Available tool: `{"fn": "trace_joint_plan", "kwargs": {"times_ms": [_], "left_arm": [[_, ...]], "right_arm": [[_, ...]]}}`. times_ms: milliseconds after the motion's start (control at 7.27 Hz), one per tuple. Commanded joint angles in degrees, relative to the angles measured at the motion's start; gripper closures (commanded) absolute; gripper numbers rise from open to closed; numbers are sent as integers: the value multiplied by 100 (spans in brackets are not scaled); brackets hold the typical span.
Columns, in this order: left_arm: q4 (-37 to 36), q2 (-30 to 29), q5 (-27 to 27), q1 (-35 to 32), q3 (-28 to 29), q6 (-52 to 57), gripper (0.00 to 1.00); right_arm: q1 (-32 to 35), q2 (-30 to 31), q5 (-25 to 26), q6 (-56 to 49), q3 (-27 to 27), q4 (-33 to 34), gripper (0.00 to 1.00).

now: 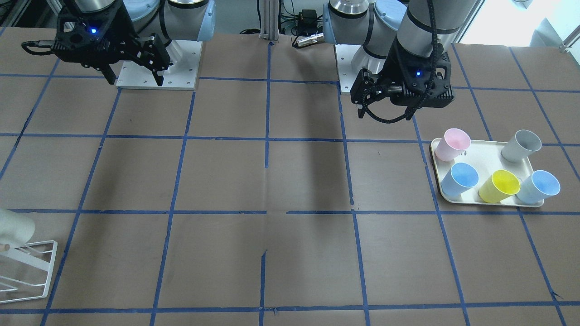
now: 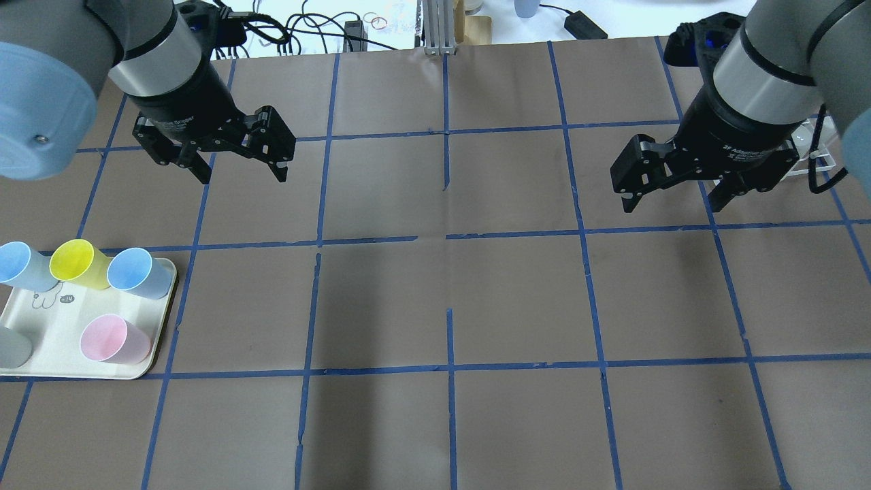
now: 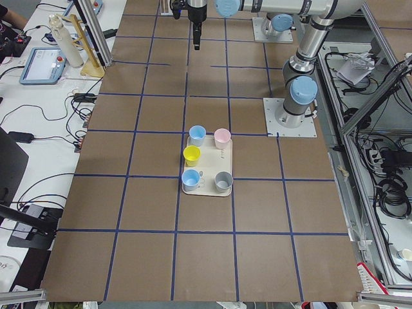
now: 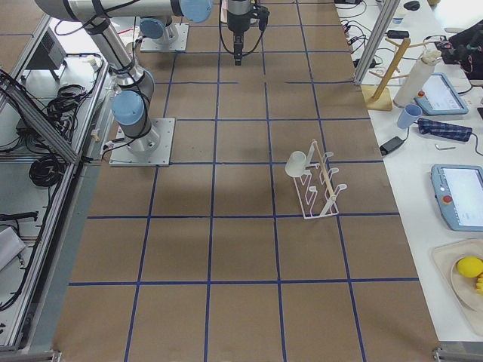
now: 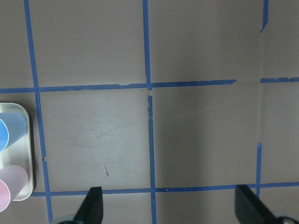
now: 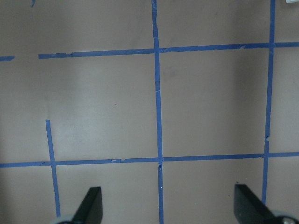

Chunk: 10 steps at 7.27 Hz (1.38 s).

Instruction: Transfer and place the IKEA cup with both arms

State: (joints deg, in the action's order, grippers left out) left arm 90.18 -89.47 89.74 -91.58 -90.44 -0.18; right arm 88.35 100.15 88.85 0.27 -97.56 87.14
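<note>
The cream IKEA cup (image 1: 16, 231) hangs on its side on a white wire rack (image 1: 27, 271) at the table's right end; it also shows in the exterior right view (image 4: 296, 163). My right gripper (image 2: 674, 204) is open and empty, high above the table, short of the rack. My left gripper (image 2: 241, 178) is open and empty, above the table beyond the tray. Both wrist views show only bare table between spread fingertips (image 5: 93, 205) (image 6: 93, 205).
A cream tray (image 2: 47, 333) at the table's left end holds a pink cup (image 2: 112, 338), a yellow cup (image 2: 75, 262), two blue cups, one of them (image 2: 139, 271), and a grey cup (image 1: 521, 145). Blue tape lines grid the brown table.
</note>
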Motion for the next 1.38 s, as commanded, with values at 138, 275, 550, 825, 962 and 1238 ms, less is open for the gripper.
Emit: {"fn": "trace_joint_plan", "kwargs": {"times_ms": [138,275,550,825,962,1238], "left_arm": [[0,0,9,0,0,0,0],[0,0,17,0,0,9,0],[9,9,53,0,44,26,0],[9,0,88,0,70,62,0],[9,0,88,0,105,62,0],[9,-9,79,17,105,62,0]], "right_arm": [[-11,-4,1,8,9,-12,0],[-11,-4,-7,34,9,-4,0],[-29,-13,-8,34,0,-4,0],[-177,-13,-16,-44,-9,5,0],[-283,-13,-16,-36,-9,5,0],[-624,-65,-95,-97,-9,14,0]]}}
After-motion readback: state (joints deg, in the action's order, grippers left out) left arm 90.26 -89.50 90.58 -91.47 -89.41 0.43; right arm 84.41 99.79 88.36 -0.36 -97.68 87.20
